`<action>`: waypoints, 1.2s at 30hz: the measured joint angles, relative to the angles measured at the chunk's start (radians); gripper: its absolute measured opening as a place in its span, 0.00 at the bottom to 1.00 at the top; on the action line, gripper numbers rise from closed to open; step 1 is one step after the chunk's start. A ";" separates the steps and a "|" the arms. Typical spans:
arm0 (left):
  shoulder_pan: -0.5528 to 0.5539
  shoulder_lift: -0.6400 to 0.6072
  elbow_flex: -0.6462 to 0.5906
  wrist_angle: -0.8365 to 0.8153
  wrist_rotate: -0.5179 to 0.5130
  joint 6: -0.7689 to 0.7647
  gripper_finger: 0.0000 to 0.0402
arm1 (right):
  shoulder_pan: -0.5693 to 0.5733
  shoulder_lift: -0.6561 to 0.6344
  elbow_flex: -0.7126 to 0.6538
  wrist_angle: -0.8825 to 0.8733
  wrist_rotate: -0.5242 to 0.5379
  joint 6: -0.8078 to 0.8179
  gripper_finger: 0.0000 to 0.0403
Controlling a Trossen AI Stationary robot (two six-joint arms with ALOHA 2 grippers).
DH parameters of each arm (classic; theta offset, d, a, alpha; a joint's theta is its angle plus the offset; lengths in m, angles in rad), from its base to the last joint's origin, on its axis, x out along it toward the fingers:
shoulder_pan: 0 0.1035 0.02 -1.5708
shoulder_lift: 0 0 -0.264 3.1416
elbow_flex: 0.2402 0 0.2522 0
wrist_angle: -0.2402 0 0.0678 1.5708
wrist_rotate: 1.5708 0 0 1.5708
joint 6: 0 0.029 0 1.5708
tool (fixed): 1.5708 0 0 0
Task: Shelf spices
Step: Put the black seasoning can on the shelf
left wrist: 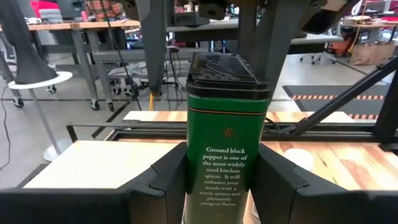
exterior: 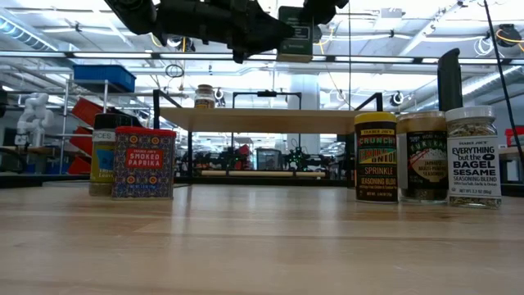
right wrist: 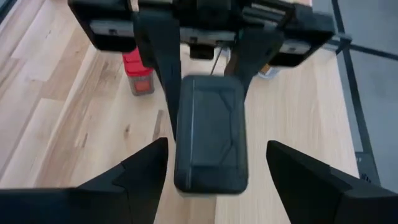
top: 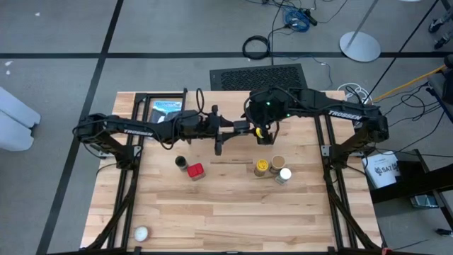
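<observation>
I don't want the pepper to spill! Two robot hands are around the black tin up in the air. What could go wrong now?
1. The left end effector grips the black square tin high above the table, while the right end effector has its fingers open on either side of the lid. If the left lets go before the right closes, the tin would probably fall.
2. A falling tin might knock over the yellow-lidded jar standing nearby.

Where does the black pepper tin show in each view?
High: between the pincers, above the shelf.
Low: black pepper tin, top centre, hanging.
Left wrist: centre, gripped by the left pincer.
Right wrist: its lid, centre.
Shared landmark: red tin.
</observation>
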 joint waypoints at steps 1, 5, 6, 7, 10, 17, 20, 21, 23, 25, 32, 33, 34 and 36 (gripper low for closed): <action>0.002 0.000 0.000 0.000 0.000 0.000 0.37 | 0.000 0.000 0.000 0.001 0.000 0.000 0.63; 0.013 0.000 0.000 0.000 0.000 -0.001 0.37 | 0.000 -0.002 0.000 -0.001 0.000 -0.003 0.57; 0.016 0.000 0.000 -0.002 0.000 -0.001 0.37 | 0.000 -0.003 0.000 -0.001 0.000 -0.004 0.54; 0.017 0.000 0.000 -0.002 0.000 -0.001 0.37 | 0.000 -0.003 0.000 -0.001 0.001 -0.004 0.52; 0.017 0.000 0.000 -0.009 0.000 -0.001 0.37 | 0.000 -0.003 0.000 -0.002 0.003 -0.003 0.43; 0.017 0.000 0.000 -0.010 0.000 0.000 0.37 | 0.000 -0.003 0.000 -0.002 0.004 -0.002 0.30; 0.017 0.000 0.000 -0.010 -0.001 0.000 0.37 | 0.000 -0.003 0.000 -0.002 0.006 -0.004 0.30; 0.017 0.000 0.000 -0.010 -0.003 0.000 0.37 | -0.002 -0.003 0.000 -0.002 0.006 -0.005 0.30; 0.017 0.000 0.000 -0.010 -0.011 0.000 0.38 | -0.007 -0.003 0.000 -0.002 0.004 -0.008 0.33; 0.017 0.000 0.000 -0.009 -0.022 0.000 0.40 | -0.014 -0.003 0.000 -0.002 0.003 -0.012 0.34; 0.017 0.000 0.002 -0.004 -0.120 -0.003 0.58 | -0.055 -0.003 0.000 -0.007 0.006 -0.024 0.32; 0.017 0.000 0.002 -0.004 -0.138 -0.004 0.60 | -0.062 -0.003 0.000 -0.007 0.006 -0.024 0.32; 0.017 0.000 0.002 -0.003 -0.153 -0.004 0.63 | -0.069 -0.003 0.000 -0.007 0.006 -0.026 0.32; 0.017 0.000 0.002 -0.003 -0.183 -0.001 0.66 | -0.084 -0.003 0.000 -0.010 0.005 -0.028 0.32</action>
